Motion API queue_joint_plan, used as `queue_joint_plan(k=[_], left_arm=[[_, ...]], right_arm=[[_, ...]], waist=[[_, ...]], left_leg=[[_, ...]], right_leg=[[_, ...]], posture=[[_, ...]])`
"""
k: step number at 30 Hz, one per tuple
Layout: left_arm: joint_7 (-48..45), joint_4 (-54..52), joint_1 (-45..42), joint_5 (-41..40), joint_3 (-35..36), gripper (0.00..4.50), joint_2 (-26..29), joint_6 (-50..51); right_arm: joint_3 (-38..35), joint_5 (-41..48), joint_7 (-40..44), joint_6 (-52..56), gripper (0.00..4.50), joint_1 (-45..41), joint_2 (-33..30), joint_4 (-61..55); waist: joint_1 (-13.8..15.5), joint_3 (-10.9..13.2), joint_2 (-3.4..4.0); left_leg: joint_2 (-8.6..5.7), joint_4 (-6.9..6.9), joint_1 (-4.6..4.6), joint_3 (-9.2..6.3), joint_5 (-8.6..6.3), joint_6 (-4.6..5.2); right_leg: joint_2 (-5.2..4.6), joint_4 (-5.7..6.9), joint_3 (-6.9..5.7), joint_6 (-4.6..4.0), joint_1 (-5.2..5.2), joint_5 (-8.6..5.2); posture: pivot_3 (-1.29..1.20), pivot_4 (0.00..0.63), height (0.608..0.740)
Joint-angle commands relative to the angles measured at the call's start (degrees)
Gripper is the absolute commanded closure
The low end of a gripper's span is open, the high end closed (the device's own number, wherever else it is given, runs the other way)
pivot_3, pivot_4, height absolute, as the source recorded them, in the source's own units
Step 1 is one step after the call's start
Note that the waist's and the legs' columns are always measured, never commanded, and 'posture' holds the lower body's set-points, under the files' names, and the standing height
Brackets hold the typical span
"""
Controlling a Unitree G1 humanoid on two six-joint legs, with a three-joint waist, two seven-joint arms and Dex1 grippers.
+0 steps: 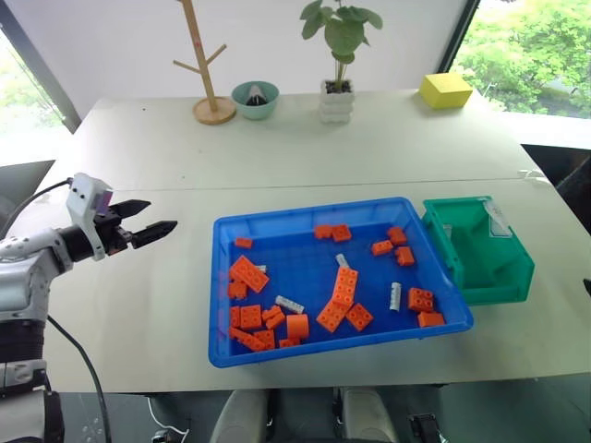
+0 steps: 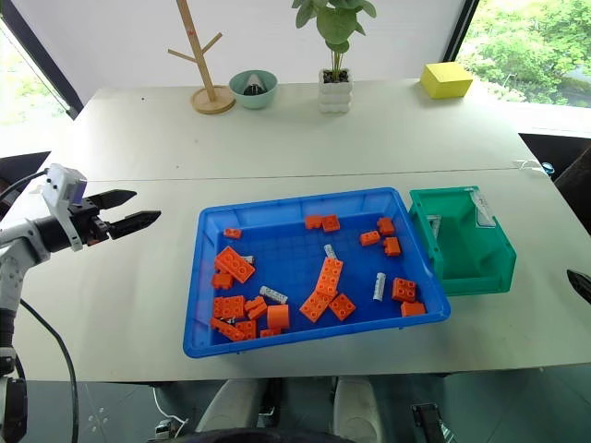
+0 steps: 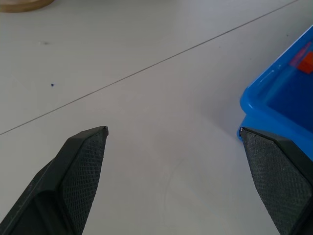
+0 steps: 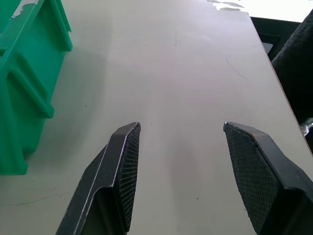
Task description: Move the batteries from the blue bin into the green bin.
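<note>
Left of blue bin (image 1: 224,305), left gripper (image 1: 155,220) held above white table (image 1: 388,148), fingers (image 3: 83,161) parted, nothing gripped. Right gripper (image 4: 181,128) seen over bare tabletop just right of green bin (image 1: 503,277), fingers spread, empty. Batteries (image 1: 395,295) seen lying in blue bin among orange bricks (image 1: 340,297); at least four seen, near left, middle and right. Green bin set against blue bin's right end, touching. Wooden stand (image 1: 211,88), teal bowl (image 1: 255,100), potted plant (image 1: 338,55), yellow block (image 1: 445,89) ranged along far edge.
</note>
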Motion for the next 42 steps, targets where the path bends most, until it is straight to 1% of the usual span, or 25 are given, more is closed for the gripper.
queue_joint_plan(k=[1,16,21,25,28,31,33,36,37,40,42], left_arm=[[-1.0,-0.6,-1.3,-0.4,0.4,0.0,1.0,-0.9],[-0.3,0.3,-2.6,0.8,-0.3,0.0,0.4,-1.4],[-0.2,-2.1,-2.7,0.0,-0.6,0.0,-0.6,-1.6],[-2.5,-7.2,-0.6,-1.6,-0.8,0.0,0.0,-0.1],[-4.4,-10.4,-0.2,-2.8,-1.3,0.0,1.0,1.5],[-7.5,-12.8,-1.2,-4.4,-1.7,0.0,3.0,3.6],[-10.2,-13.9,-1.6,-5.7,-1.7,0.0,4.8,4.8],[-13.2,-15.1,-1.8,-7.4,-1.7,0.0,7.3,6.5],[-14.4,-15.6,-1.6,-7.9,-1.5,0.0,8.2,6.9],[-16.4,-16.3,-1.2,-8.7,-1.3,0.0,10.3,7.5],[-18.2,-16.4,0.2,-8.7,-1.0,0.0,12.0,7.0]], right_arm=[[-1.4,0.3,0.0,-0.9,1.74,-0.1,-0.2,-1.5],[-0.9,-0.3,0.8,-0.7,1.74,-1.8,-2.2,-0.4],[1.5,-0.9,2.9,-0.2,1.74,-5.7,-6.1,0.4],[4.0,1.8,7.2,4.0,1.74,-8.8,-10.1,-5.8],[8.5,4.3,11.1,7.4,1.74,-12.8,-13.5,-12.2],[18.5,6.2,12.2,11.9,1.74,-22.2,-16.3,-18.4],[27.1,6.7,9.7,18.1,1.74,-31.0,-15.5,-21.9],[37.3,8.0,5.0,28.6,1.74,-41.4,-10.7,-27.8],[40.2,8.8,3.2,31.6,1.74,-44.0,-8.0,-30.0],[47.5,8.8,-0.3,37.1,1.74,-48.8,-1.5,-35.2],[52.1,7.8,-3.6,39.6,1.74,-51.3,4.3,-37.0]], waist=[[0.0,0.0,0.0],[0.0,0.0,0.0],[-0.1,0.0,0.01],[-0.2,0.0,0.0],[-0.3,0.0,0.01],[-0.4,0.0,-0.02],[-0.9,0.1,-0.09],[-1.3,0.1,-0.23],[-1.2,0.1,-0.24],[-1.3,0.2,-0.32],[-1.3,0.2,-0.31]], left_leg=[[0.0,0.0,0.0,0.0,0.0,0.0],[0.0,0.04,0.01,0.0,0.0,0.0],[0.0,0.07,0.03,0.03,0.0,0.0],[0.0,0.12,0.04,0.04,0.0,0.0],[0.01,0.12,0.05,0.02,0.0,0.0],[0.03,0.31,0.02,0.01,0.0,0.01],[0.06,0.44,0.0,0.01,-0.01,0.02],[0.11,0.55,-0.06,-0.05,-0.01,0.01],[0.12,0.55,-0.06,-0.08,-0.02,0.02],[0.11,0.56,-0.32,-0.13,-0.02,0.03],[0.09,0.66,-0.79,-0.14,-0.02,0.02]], right_leg=[[0.0,0.0,0.0,0.0,0.0,0.0],[0.02,0.05,0.0,0.08,0.01,0.05],[0.02,0.1,0.01,0.09,0.01,0.05],[0.02,0.22,0.02,0.09,-0.01,0.05],[0.03,0.25,0.02,0.09,-0.01,0.05],[0.05,0.39,0.01,0.08,-0.03,0.04],[0.05,0.44,0.01,-0.06,-0.03,-0.03],[0.01,0.45,0.0,-0.13,-0.03,-0.04],[0.01,0.45,-0.01,-0.14,-0.04,-0.04],[-0.01,0.46,-0.03,-0.14,-0.27,-0.03],[-0.03,0.56,-0.05,0.01,-0.7,0.07]], posture=[[0.0,0.15,0.702],[0.0,0.15,0.702],[0.0,0.15,0.702],[0.0,0.15,0.702],[0.0,0.15,0.702],[0.0,0.15,0.702],[0.0,0.15,0.702],[0.0,0.15,0.702],[0.0,0.15,0.702],[0.0,0.15,0.702],[0.0,0.15,0.702]])
